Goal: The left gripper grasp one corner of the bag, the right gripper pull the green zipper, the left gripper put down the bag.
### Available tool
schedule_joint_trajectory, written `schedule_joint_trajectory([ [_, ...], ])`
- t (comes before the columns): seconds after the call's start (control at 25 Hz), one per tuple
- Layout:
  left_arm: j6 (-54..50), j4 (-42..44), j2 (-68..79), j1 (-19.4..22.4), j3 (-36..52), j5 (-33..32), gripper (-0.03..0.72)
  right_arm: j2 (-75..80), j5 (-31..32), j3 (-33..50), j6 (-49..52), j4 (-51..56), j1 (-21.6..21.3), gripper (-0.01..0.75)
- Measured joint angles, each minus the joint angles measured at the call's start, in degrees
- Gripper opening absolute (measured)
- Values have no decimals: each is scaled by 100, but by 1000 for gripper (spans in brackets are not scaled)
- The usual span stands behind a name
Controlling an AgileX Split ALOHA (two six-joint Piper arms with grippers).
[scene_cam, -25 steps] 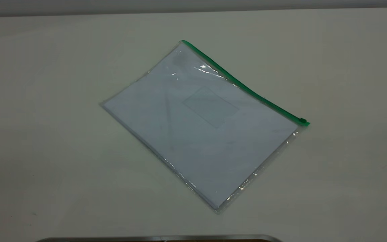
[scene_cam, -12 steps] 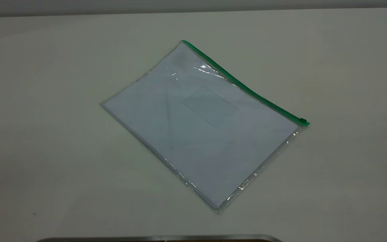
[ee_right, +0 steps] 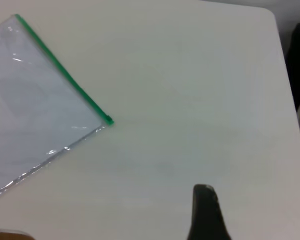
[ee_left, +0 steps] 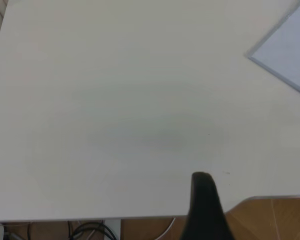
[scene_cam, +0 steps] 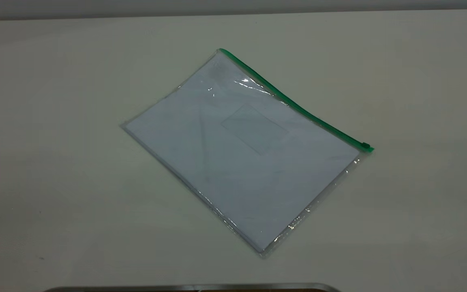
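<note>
Both grippers are held off the bag (scene_cam: 241, 154), over bare table (scene_cam: 55, 182); finger spacing cannot be told. The zipper (scene_cam: 298, 109) lies untouched.

Clear bag (scene_cam: 241, 162) holds white sheets; its zipper (scene_cam: 298, 107) is bright green.

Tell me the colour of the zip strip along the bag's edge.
Bright green. The zip strip shows best in the exterior view, along the bag.
</note>
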State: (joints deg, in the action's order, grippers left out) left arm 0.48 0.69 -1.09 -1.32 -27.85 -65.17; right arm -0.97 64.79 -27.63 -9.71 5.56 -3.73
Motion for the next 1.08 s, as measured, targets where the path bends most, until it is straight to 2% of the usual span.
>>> schedule_joint_trajectory([
  [0.56, -13, 0, 0, 0, 0, 0, 590, 0, 0, 0, 506, -384, -6, 534],
  [1.08, -13, 0, 0, 0, 0, 0, 590, 0, 0, 0, 542, -394, -6, 534],
])
